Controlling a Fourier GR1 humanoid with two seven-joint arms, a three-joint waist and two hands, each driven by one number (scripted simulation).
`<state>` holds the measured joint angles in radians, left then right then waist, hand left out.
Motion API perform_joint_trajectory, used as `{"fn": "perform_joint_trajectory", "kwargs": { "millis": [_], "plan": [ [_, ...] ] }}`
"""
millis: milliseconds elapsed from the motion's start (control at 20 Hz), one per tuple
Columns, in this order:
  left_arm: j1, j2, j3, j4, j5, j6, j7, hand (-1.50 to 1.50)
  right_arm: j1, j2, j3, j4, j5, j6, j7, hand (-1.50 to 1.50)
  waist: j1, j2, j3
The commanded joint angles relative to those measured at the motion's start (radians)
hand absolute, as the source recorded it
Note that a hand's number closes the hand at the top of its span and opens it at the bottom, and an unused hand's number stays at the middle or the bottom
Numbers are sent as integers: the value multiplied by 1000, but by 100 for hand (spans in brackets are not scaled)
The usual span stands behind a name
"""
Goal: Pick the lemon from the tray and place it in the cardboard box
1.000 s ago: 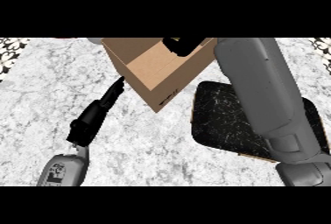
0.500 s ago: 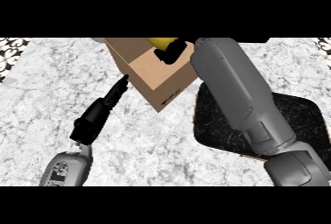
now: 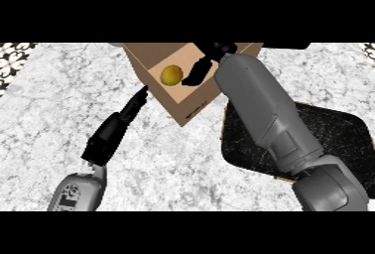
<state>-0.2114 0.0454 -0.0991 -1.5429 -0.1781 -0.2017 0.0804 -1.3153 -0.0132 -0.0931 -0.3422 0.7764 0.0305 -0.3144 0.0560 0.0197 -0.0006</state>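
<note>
marble counter [image 3: 168, 163], right hand [image 3: 204, 67] open above lemon [image 3: 171, 74]

A pale grey-and-white marbled counter [image 3: 183, 163] fills the view — evenly lit; a black-and-white patterned strip [image 3: 13, 64] shows along its far left edge.

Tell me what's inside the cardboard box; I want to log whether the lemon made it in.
Inside the cardboard box lies the yellow lemon, alone on the box floor. The right hand hangs over the opening beside it, hiding the box's right interior.
</note>
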Motion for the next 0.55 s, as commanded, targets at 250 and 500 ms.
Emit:
{"fn": "perform_joint_trajectory", "kwargs": {
  "millis": [250,500],
  "plan": [
    [41,-5,-11,-10,-7,4,-34,0,14,-45,-266,19,-262,17,-143,-150,5,4,2],
    [-44,-9,7,9,4,2,9,0,-38,-156,-400,59,-398,170,-129,-150,4,11,2]
  ]
}}
